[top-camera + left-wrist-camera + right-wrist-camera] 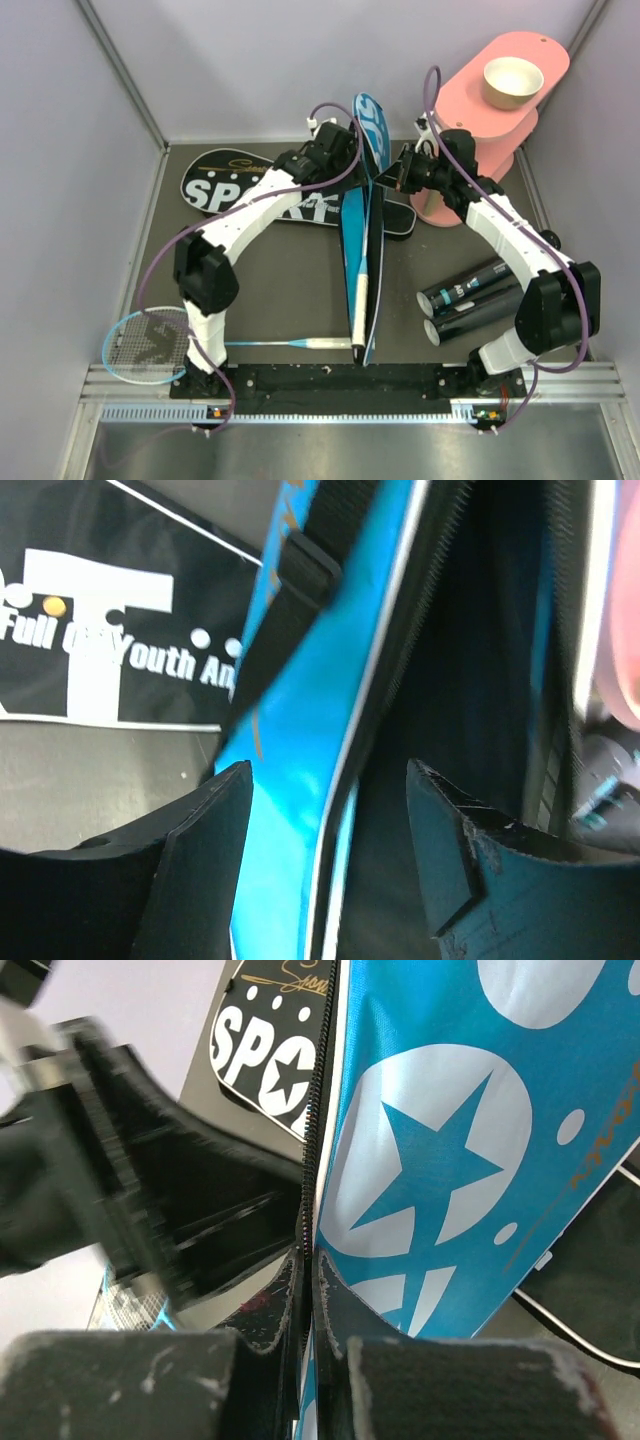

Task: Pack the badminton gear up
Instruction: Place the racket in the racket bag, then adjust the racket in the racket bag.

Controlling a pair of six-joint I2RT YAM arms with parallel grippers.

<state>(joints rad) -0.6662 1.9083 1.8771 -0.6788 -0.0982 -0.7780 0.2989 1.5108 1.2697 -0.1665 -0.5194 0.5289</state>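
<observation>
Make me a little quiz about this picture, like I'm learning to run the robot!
1. True or false: the bowl sits atop the pink stand.
2. How many tubes lie on the table? A one, B two, C four.
3. Fill in: the right gripper is shut on the ___ bag.
Key: 1 true; 2 B; 3 blue.
</observation>
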